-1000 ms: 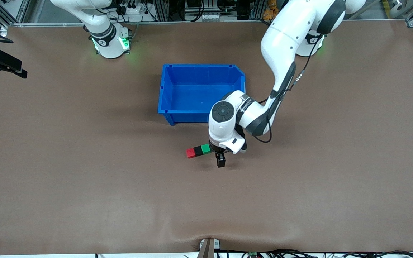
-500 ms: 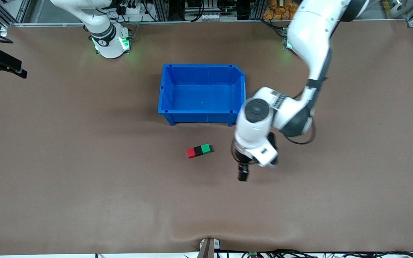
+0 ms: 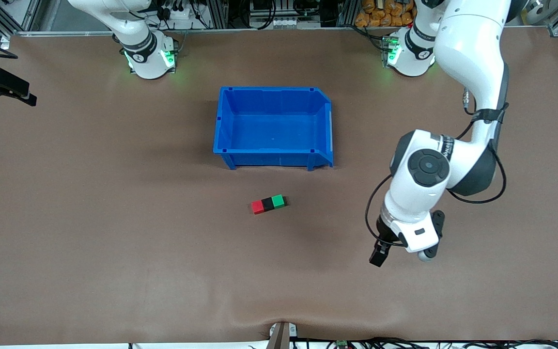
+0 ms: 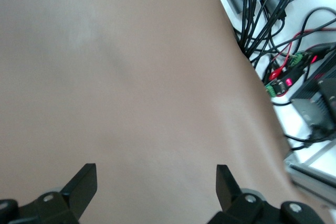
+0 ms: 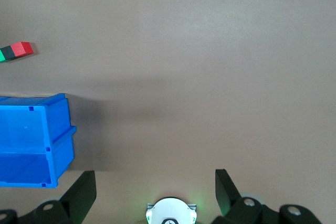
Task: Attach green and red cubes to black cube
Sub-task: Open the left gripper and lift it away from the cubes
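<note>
The red cube (image 3: 257, 207), black cube (image 3: 268, 204) and green cube (image 3: 278, 201) lie in one row on the worktop (image 3: 114, 242), nearer the front camera than the blue bin (image 3: 273, 154). The black one sits in the middle with a coloured one touching each side. From this the joining looks done; whether the three are truly stuck together or only pressed side by side cannot be told.

The left gripper (image 3: 379, 254) hangs over bare worktop toward the left arm's end, well apart from the row, its fingers (image 4: 83, 183) spread wide and holding nothing. The right arm waits at its base; its gripper (image 5: 155, 192) is up over the worktop beside the bin, fingers wide and empty, and its wrist view catches the red end of the row.

Little seems left beyond both arms parking, unless the bond needs checking
</note>
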`<move>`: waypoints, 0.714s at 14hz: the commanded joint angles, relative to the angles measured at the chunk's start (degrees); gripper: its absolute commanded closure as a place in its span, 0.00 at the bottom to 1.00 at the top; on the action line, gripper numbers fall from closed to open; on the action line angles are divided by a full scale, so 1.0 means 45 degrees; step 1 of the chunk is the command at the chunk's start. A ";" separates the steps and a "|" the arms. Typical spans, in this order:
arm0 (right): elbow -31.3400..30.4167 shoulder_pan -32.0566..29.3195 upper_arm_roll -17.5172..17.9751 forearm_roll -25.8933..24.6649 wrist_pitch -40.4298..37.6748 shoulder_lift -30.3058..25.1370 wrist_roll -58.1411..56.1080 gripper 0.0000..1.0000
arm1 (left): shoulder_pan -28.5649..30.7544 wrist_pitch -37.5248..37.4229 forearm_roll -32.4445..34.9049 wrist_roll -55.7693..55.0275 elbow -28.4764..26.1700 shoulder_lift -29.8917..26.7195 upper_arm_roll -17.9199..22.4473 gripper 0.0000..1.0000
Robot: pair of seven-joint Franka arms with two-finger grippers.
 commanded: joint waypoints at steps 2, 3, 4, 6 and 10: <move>-0.0170 -0.0096 0.0030 0.0203 -0.0006 -0.0201 -0.0169 0.00 | 0.1258 -0.0062 -0.0258 0.4929 -0.0270 0.0022 -0.0190 0.00; -0.0170 -0.0096 0.0030 0.0203 -0.0025 -0.0201 -0.0150 0.00 | 0.1648 -0.0004 -0.0589 0.6433 -0.0270 0.0061 -0.0190 0.00; -0.0170 -0.0115 0.0030 0.0203 -0.0026 -0.0201 -0.0150 0.00 | 0.2000 -0.0004 -0.0805 0.7975 -0.0270 0.0100 -0.0190 0.00; -0.0170 -0.0115 0.0030 0.0203 -0.0045 -0.0201 -0.0150 0.00 | 0.2490 -0.0023 -0.0924 1.0654 -0.0697 -0.0036 -0.0190 0.00; -0.0170 -0.0115 0.0030 0.0203 -0.0045 -0.0201 -0.0130 0.00 | 0.2823 -0.0043 -0.0925 1.4643 -0.2433 -0.0970 -0.0191 0.00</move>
